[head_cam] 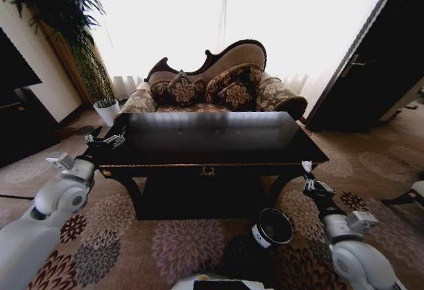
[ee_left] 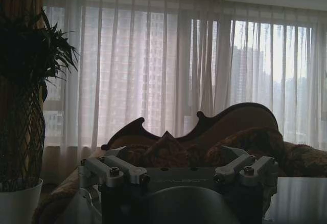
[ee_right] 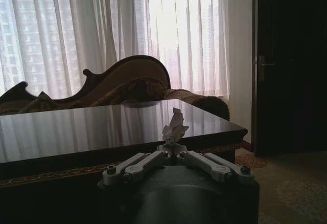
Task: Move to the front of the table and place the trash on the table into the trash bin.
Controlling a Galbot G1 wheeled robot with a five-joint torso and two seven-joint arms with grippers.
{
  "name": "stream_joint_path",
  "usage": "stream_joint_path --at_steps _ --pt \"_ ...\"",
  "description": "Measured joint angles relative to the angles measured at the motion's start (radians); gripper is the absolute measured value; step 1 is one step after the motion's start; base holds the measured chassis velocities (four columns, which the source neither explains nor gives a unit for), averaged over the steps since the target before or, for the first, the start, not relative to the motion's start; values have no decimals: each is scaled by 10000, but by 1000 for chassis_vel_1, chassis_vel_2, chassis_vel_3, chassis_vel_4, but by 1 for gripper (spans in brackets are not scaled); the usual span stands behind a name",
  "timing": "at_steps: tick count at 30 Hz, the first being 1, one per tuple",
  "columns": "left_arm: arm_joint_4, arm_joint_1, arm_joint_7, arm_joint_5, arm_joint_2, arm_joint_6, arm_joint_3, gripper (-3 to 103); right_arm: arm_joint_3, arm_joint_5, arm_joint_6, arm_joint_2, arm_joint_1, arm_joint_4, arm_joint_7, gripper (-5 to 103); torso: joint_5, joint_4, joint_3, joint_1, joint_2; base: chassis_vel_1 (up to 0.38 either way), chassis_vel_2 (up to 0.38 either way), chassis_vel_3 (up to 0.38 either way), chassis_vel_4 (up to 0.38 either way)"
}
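The dark glossy table (head_cam: 212,161) stands right in front of me, its reflective top also in the right wrist view (ee_right: 102,127). My right gripper (head_cam: 309,175) (ee_right: 172,145) hangs just off the table's front right corner, shut on a crumpled white paper wad (head_cam: 307,166) (ee_right: 174,126) that sticks up from its fingertips. The black trash bin (head_cam: 273,227) with a white label sits on the carpet below and to the left of that gripper, mouth open towards me. My left gripper (head_cam: 107,140) hovers over the table's front left corner, open with nothing in it.
An ornate sofa (head_cam: 212,81) with patterned cushions stands close behind the table. A tall plant in a white pot (head_cam: 106,111) is at the back left, with a dark cabinet (head_cam: 16,104) on the left. A dark door (head_cam: 377,65) is on the right. Patterned carpet lies open around the bin.
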Motion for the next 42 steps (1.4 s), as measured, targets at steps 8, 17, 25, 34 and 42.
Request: stream_joint_path --at_steps 8,17,25,34,42 --pt "0 0 1 0 0 0 0 100 -480 -981 653 1046 77 -1584 -38 1 2 1 0 0 -1 0 0 0 0" --pt "0 0 0 0 0 0 -1 100 -1297 -1362 647 1829 2236 -4082 123 1 2 5 1 0 -2 0 0 0 0" --pt "0 0 0 0 1 0 -1 100 -1624 -1470 726 1873 3305 -6171 59 1 2 2 1 0 -2 0 0 0 0" --pt "0 0 0 0 0 0 -1 100 -1971 -1449 819 1689 4525 -8393 2 1 2 2 2 1 -2 0 0 0 0" --pt "0 0 0 0 0 0 -1 100 -2249 -1568 926 1772 5459 -10205 7 1 2 2 2 1 -2 0 0 0 0"
